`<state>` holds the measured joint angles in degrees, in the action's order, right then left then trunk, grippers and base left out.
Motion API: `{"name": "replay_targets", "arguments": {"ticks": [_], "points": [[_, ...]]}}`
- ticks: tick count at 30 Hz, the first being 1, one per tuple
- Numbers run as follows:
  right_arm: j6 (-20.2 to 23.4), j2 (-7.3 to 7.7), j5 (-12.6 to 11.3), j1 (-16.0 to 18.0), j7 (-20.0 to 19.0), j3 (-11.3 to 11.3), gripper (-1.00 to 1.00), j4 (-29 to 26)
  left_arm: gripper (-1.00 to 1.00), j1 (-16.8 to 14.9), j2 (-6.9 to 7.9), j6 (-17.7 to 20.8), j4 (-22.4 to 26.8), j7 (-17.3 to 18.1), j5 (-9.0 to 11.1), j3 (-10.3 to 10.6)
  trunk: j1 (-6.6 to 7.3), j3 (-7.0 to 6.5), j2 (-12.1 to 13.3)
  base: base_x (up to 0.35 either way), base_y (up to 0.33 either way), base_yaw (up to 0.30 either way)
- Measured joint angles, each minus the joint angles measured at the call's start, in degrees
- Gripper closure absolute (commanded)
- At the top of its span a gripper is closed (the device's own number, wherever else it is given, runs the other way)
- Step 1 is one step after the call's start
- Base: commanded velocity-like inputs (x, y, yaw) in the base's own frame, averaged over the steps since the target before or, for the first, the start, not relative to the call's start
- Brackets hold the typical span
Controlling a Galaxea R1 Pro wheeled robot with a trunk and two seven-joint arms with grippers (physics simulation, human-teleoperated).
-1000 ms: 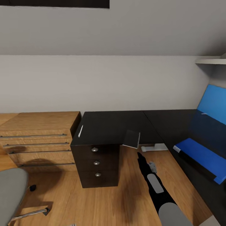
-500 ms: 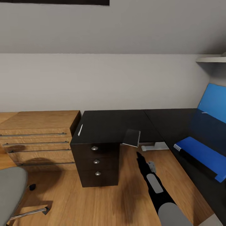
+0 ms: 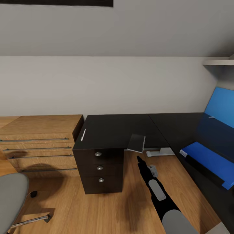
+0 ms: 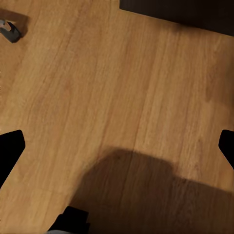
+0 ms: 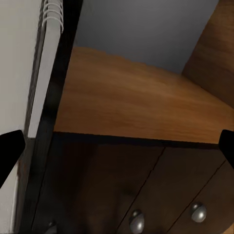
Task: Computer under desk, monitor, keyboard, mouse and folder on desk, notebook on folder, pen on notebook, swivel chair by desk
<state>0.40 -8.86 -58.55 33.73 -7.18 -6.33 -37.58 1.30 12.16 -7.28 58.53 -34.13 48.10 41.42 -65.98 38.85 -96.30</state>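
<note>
The black-topped desk (image 3: 117, 128) runs along the wall and turns down the right side. A small greyish notebook (image 3: 136, 143) overhangs its front edge by the drawer unit (image 3: 100, 169). My right gripper (image 3: 139, 160) hangs just below and in front of the notebook, open; in the right wrist view (image 5: 117, 146) the notebook's spiral binding (image 5: 51, 14) and the drawer knobs (image 5: 136, 222) show close ahead. The pale pen (image 3: 83, 135) lies at the desk's left edge. The blue folder (image 3: 208, 159) lies on the right wing. The swivel chair's grey seat (image 3: 9, 198) is at lower left. My left gripper (image 4: 117, 146) is open over bare floor.
A light wooden cabinet (image 3: 39, 139) with drawer rails stands left of the desk. The desk's white foot (image 3: 159, 152) rests on the wood floor under the corner. A blue back panel (image 3: 221, 107) rises at right, with a shelf (image 3: 217, 62) above. A chair caster (image 4: 9, 31) sits on the floor.
My right arm has shifted a little left and forward, closer under the notebook. The view itself has wobbled slightly; the desk items have not moved.
</note>
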Motion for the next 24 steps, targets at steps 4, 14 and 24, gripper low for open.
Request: {"name": "replay_targets", "arguments": {"ticks": [4, 14, 24], "points": [[0.0, 0.06, 0.0, 0.0, -0.3, 0.1, -1.00, 0.0, -1.00, 0.0, 0.00, 0.0, -0.7, 0.0, 0.0, 0.0, 0.88, -0.72, 1.6, 0.000, 0.000, 0.000], [0.0, 0.12, 0.0, 0.0, -0.5, 0.1, -1.00, 0.0, -1.00, 0.0, -0.08, 0.1, -3.1, 0.1, -0.2, 0.2, 1.98, -1.62, 3.6, 0.000, 0.000, 0.000], [0.0, 0.21, -0.1, 0.0, -0.5, 0.1, -1.00, -0.1, -1.00, 0.0, -0.09, 0.1, -3.6, 0.0, -0.2, 0.5, 1.98, -1.62, 3.6, 0.000, 0.000, 0.000]]}}
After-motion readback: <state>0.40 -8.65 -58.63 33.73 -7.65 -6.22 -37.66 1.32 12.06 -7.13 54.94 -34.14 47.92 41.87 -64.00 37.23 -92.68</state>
